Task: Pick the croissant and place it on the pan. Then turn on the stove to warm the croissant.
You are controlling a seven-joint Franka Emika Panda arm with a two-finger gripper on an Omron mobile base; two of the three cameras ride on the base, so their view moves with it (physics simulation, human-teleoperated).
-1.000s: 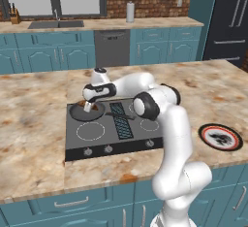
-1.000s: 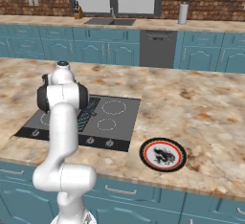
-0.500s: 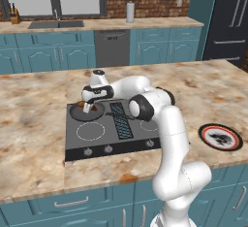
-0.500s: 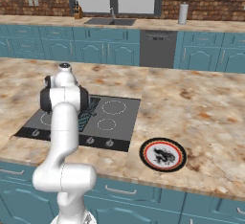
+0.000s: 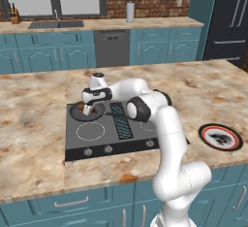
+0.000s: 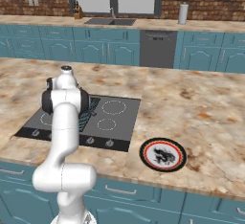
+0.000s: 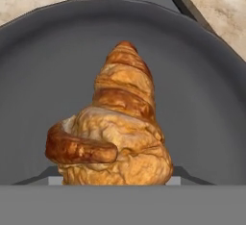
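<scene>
Lowered slightly toward pan (image 7: 48, 65) at upper left of stove (image 5: 145, 136), gripper (image 5: 88, 109) grasping croissant (image 7: 115, 128); release only once resting flat mid-pan.

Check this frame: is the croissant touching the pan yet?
Cannot tell. In the hand view the croissant sits over the pan, but its underside is hidden, so neither contact nor gap shows.

Around the stove (image 5: 126, 131) the table (image 5: 34, 138) lies open. On the stove's rear left burner, the pan (image 5: 87, 112) and its handle block low passage.
</scene>
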